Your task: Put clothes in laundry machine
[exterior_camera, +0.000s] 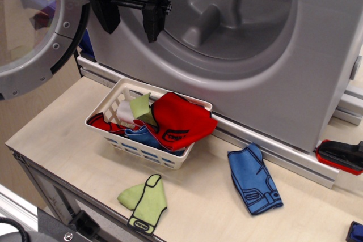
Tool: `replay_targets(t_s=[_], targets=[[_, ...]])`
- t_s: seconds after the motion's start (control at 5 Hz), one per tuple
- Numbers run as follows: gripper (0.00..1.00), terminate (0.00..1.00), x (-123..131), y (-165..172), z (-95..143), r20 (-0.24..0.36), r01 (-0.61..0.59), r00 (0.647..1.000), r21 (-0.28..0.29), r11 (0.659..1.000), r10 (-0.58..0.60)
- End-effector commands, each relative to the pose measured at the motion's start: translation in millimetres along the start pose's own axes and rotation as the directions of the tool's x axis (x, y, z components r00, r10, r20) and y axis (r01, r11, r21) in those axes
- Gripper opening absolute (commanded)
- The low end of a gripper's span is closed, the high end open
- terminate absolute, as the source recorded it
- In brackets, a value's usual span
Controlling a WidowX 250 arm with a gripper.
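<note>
Gripper [129,20] open — clothes [181,118] well below

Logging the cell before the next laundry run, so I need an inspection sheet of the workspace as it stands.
Surface: light wooden table, no spills seen.
Job's things: laundry machine with its door swung open, drum visible; red garment draped over the rim of the white basket, more red, blue and green pieces inside; blue garment and light green garment flat on the table outside the basket.
Clutter: red and black object at the right edge; blue item in the corner, unclear.
Grippers: gripper open, empty, in front of the drum opening above the basket.
Cables: black cable in the bottom-left corner.
Surroundings: aluminium rail under the machine.
</note>
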State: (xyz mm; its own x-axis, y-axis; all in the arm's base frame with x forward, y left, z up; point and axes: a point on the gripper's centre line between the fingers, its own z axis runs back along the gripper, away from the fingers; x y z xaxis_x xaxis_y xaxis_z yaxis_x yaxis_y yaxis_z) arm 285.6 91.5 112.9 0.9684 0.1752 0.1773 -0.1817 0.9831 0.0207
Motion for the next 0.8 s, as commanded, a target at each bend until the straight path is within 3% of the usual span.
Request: replay_targets(t_s=[0.0,0.2,0.4,0.6], targets=[[1.00,0.00,0.0,0.0,0.0,0.000,0.000,1.000,0.000,1.000,0.000],[1.00,0.00,-10.2,8.4,-16.9,-0.016,0.046,0.999,-0.052,0.998,-0.047],[1.00,0.00,-15.9,25.1,-28.2,0.030,0.051,0.998,-0.095,0.994,-0.048],[1.00,0.00,-22.1,30.3,-45.4,0.012,-0.051,0.999,-0.152,0.987,0.053]])
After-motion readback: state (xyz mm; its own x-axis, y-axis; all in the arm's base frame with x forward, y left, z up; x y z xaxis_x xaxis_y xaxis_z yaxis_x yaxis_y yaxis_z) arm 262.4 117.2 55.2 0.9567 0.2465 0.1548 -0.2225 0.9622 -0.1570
